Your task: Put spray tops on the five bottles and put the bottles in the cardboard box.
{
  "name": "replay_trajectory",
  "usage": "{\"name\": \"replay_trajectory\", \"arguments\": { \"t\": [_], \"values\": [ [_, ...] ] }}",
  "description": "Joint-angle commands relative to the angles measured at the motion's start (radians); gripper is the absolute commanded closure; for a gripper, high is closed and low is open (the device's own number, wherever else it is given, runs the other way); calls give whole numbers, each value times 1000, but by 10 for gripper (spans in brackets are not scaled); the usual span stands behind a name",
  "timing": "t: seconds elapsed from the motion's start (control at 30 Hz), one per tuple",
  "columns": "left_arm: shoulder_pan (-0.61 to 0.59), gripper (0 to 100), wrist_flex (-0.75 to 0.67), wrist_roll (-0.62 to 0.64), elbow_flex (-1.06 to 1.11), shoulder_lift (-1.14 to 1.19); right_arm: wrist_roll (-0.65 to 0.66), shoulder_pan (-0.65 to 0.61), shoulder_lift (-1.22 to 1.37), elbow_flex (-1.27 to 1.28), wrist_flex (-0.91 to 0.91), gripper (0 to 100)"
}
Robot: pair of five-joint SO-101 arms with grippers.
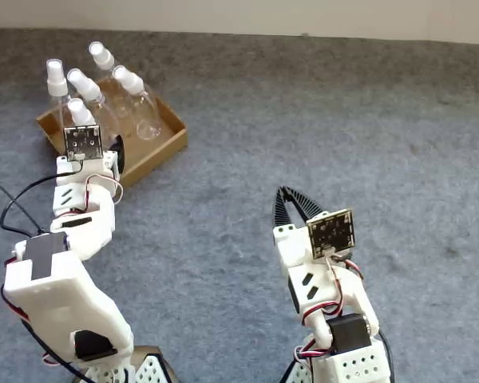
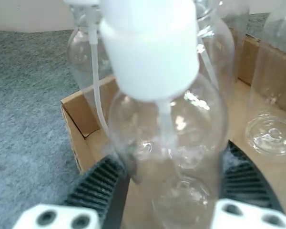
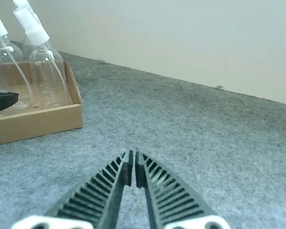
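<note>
Robot test bench, grey felt tabletop [image 1: 303,120], plain pale wall [image 3: 181,38]

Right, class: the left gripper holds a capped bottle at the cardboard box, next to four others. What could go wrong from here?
1. The held bottle is close to the near wall of the cardboard box. Released there, its base might catch the rim and tip out.
2. The four other bottles stand crowded right beside it. The left gripper could nudge one over as it opens or pulls away.
</note>
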Motion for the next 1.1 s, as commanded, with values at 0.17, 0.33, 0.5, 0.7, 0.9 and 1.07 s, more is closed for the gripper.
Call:
{"name": "replay_trajectory", "arguments": {
  "t": [0.17, 0.33, 0.5, 0.7, 0.9, 1.07],
  "values": [
    [-10, 753, 15, 0, 44, -82, -2, 12, -5, 174, 13, 988],
    [-8, 753, 17, 0, 104, -191, -2, 12, -5, 174, 13, 988],
    [-8, 753, 63, 0, 116, -222, -2, 12, -5, 174, 15, 988],
    [-10, 753, 74, 0, 116, -226, -2, 12, -5, 174, 31, 988],
    [-10, 653, 74, -2, 119, -226, -2, 12, -5, 174, 31, 988],
    [-31, 618, 74, 5, 119, -226, -2, 12, -5, 174, 31, 988]
  ]
}}
